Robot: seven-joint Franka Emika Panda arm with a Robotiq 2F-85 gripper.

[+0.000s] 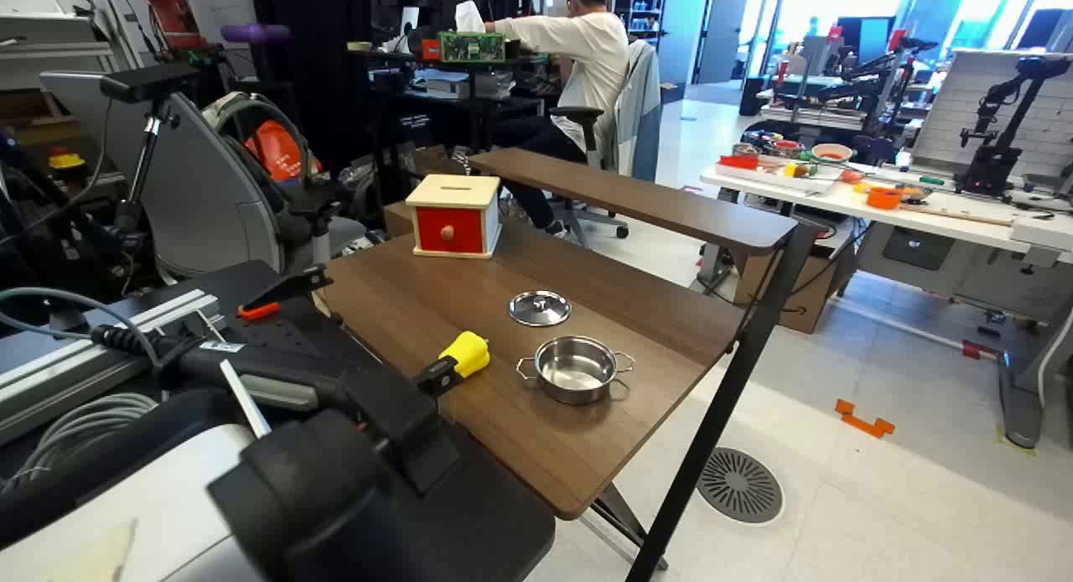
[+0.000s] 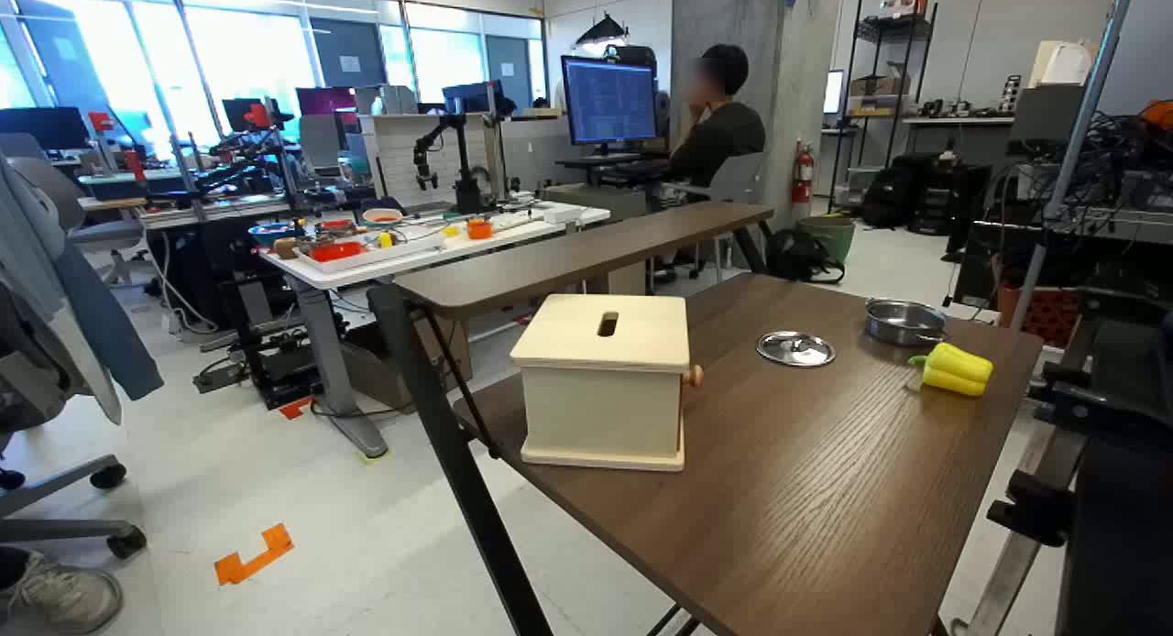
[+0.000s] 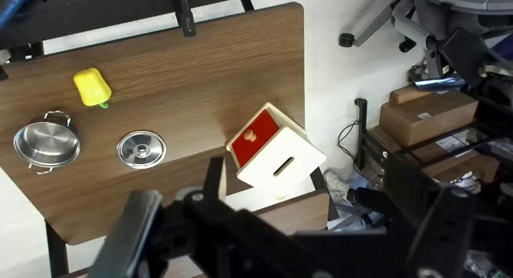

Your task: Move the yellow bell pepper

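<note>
Steel pot (image 3: pixel 47 144): lidless, at nine o'clock in the wrist view.
Yellow bell pepper (image 3: pixel 91 87): on the desk (image 3: pixel 192 81), at the pot's one o'clock, near; unheld. Progress, as judged: none shown; pick-up, carry and release outstanding.
Lid (image 3: pixel 141 150): at the pepper's five o'clock.
Wooden box (image 3: pixel 276 156): at the lid's three o'clock.
Gripper (image 3: pixel 306 170): foreground, around five o'clock; fingers spread, grasping nothing; apparently high, well apart from the pepper, which lies at its ten o'clock.

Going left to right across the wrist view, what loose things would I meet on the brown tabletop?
Round steel pot, bright yellow bell pepper, round shiny metal lid, red-fronted pale wooden box.
</note>
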